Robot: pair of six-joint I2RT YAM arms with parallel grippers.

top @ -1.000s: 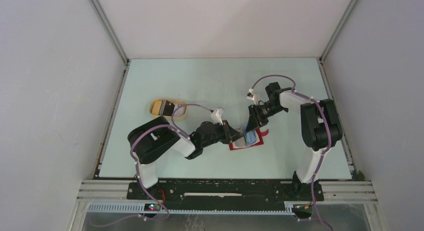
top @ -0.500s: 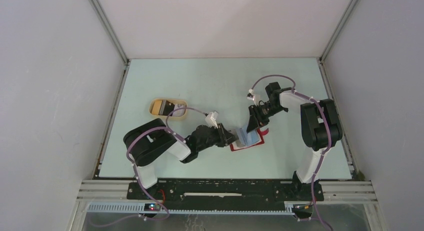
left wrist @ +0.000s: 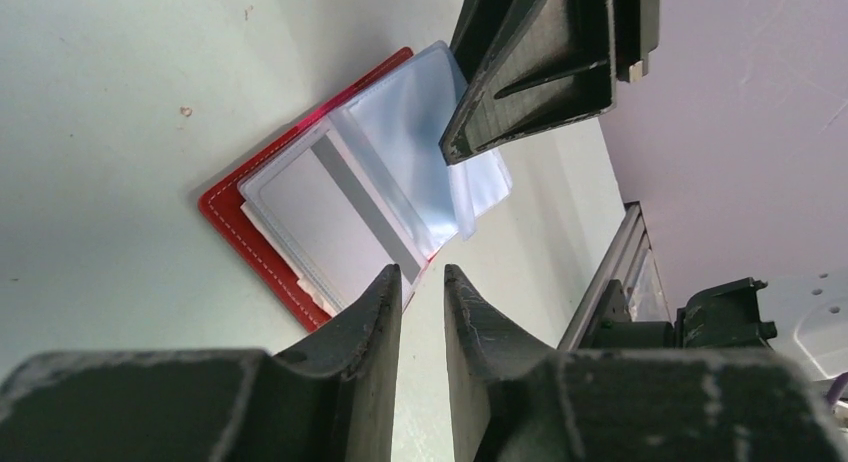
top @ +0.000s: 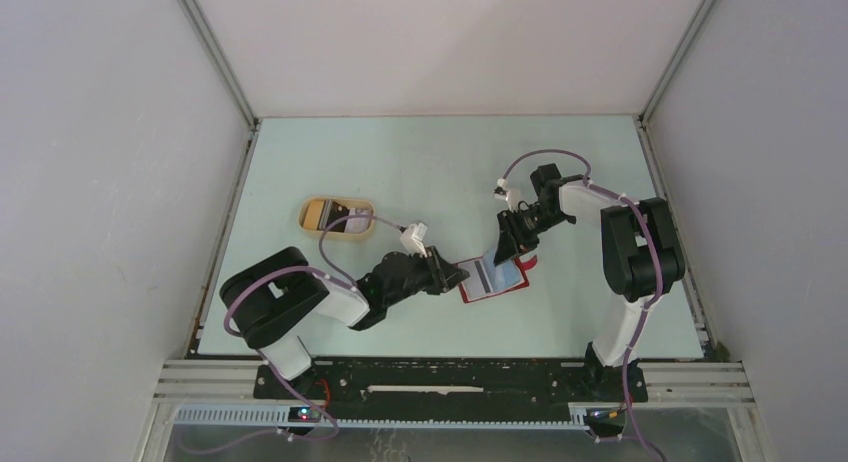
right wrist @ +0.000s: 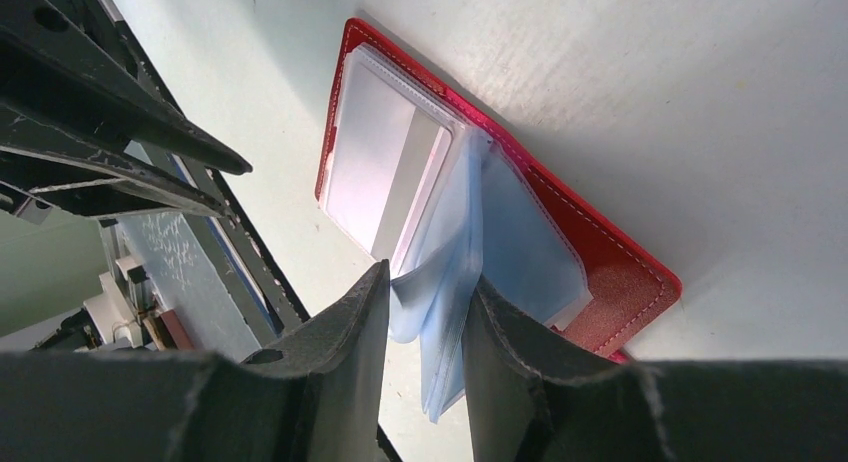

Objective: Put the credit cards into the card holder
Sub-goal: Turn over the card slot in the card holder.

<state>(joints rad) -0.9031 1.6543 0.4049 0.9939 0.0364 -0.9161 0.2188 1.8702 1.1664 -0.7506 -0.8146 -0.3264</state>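
Clamps holder (right wrist: pixel 600 252) by blue sleeves (right wrist: pixel 447 327) in right end effector (right wrist: pixel 428 282), plain only from right wrist; left end effector (left wrist: pixel 420 277) parted, empty.

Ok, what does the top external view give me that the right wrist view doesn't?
Top external only: the tan oval tray with cards lying in it, and both whole arms. Right wrist only: a close look at the right gripper pinching the pale-blue sleeves. Both: the open red card holder with a whitish card sleeved inside, and the left gripper beside it.
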